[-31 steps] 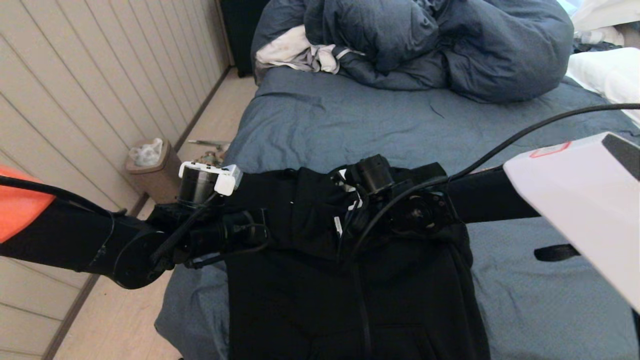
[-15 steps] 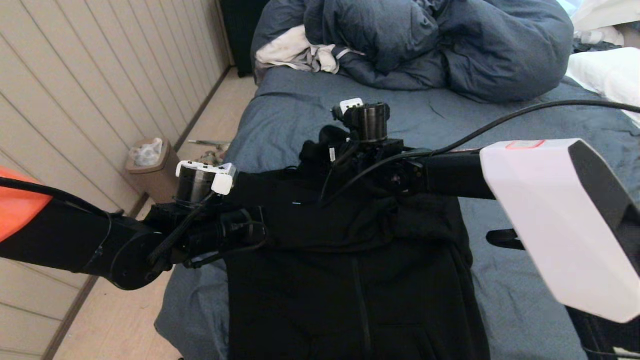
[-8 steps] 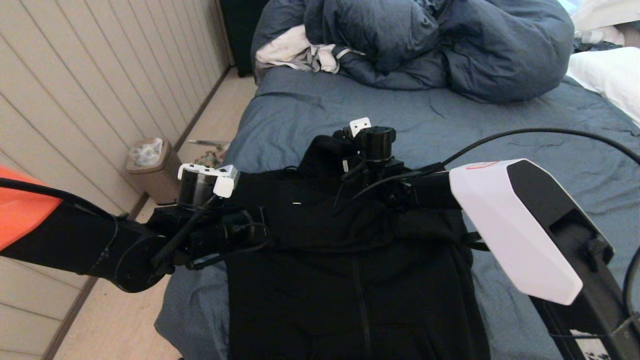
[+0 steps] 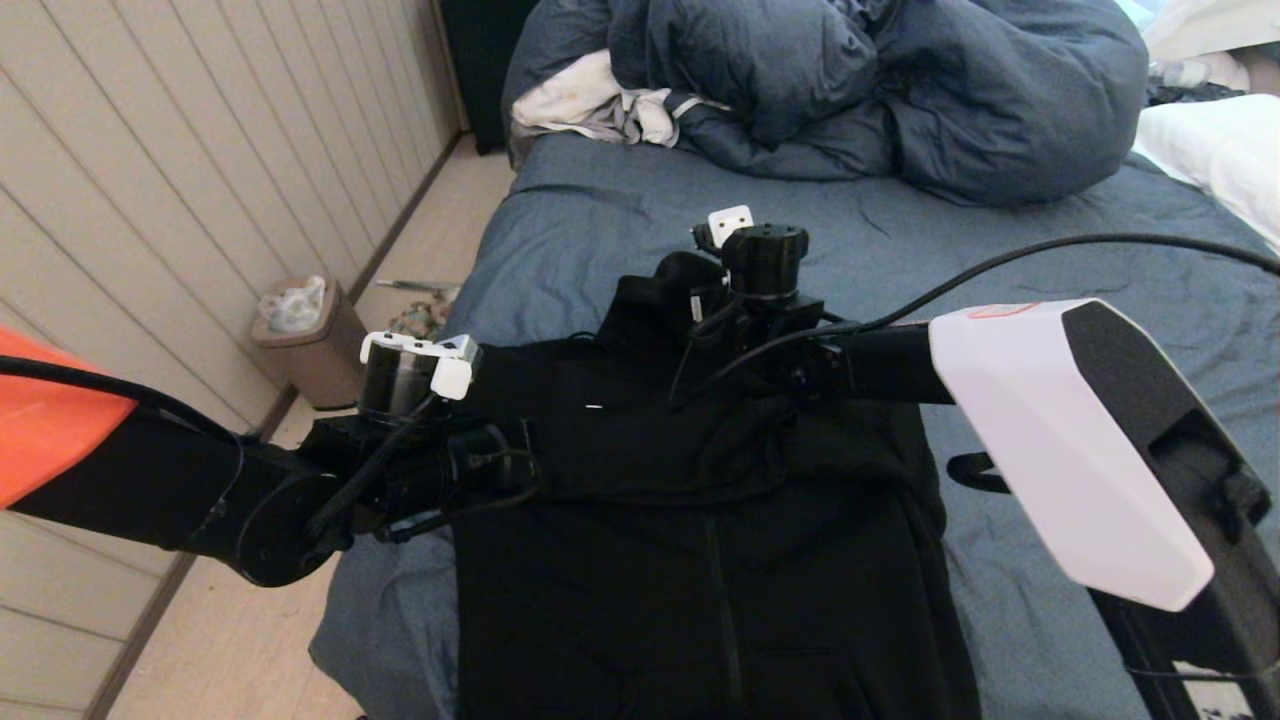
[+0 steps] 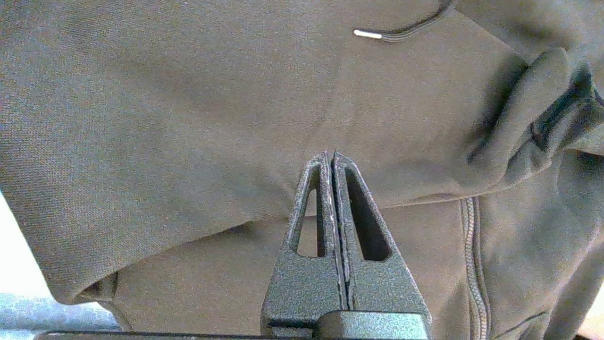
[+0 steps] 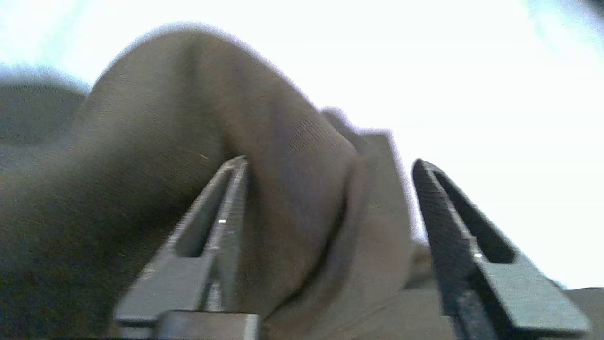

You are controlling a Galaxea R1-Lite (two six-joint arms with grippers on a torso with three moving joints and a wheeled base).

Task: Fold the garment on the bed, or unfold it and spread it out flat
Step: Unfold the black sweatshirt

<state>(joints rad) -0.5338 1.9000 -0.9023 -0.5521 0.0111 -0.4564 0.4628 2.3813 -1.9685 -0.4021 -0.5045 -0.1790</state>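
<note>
1. The plain black zip-front hoodie of thick soft cloth [image 4: 700, 540] lies in the lower middle of the head picture, on the wide bed with the wrinkled blue-grey sheet [image 4: 620, 220]. Its hood end points toward the top of the picture.
2. The left gripper [image 5: 331, 158] sits at the left side of the hoodie, in the middle left of the head picture. Its two dark, rough fingers are pressed tight together. The tips rest at a fold edge of the cloth, but it is hard to tell if any cloth is pinched between them. It looks placed there to keep that side from sliding.
3. The right gripper [image 6: 330, 163] is at the middle of the head picture, over the raised black hood [image 4: 655, 290]. Its fingers stand wide apart, with a soft hump of cloth between them. They do not squeeze it, so it looks like the hood is being let go.
4. A puffy blue-grey duvet [image 4: 880, 90] is piled at the top of the picture, well apart from the hoodie.
</note>
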